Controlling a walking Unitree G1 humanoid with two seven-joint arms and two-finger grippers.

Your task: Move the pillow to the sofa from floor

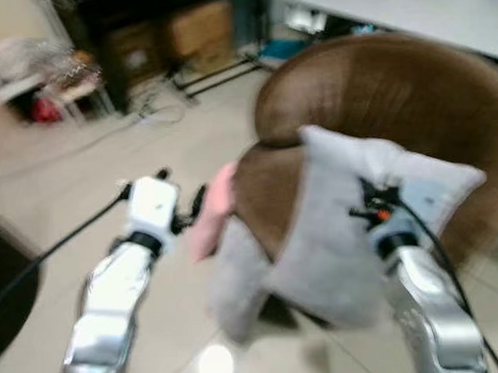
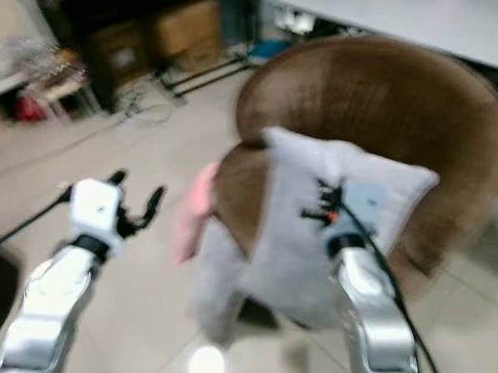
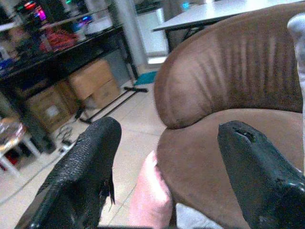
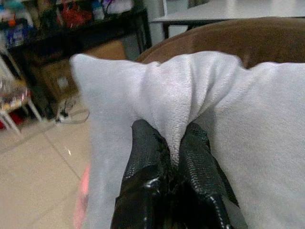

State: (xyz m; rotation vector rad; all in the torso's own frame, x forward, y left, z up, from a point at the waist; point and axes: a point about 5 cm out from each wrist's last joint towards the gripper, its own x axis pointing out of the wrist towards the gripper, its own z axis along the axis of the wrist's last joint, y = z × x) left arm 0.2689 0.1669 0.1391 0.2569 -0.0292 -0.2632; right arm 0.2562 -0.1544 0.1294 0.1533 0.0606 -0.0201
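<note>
My right claw pinches a fold of the soft, light grey pillow; it sags over the brown sofa. Left claw gapes wide.

A long pale grey table serves as the landmark, standing at the far right of the room. Left of the table, against the back wall, a dark desk stands over brown cardboard boxes on the floor. Black metal stand legs lie on the beige tiled floor between the desk and the table. Farthest from the table, at the left edge, a small white stool stands beside something red, too blurred to identify. Loose cables trail across the tiles near the stool.
</note>
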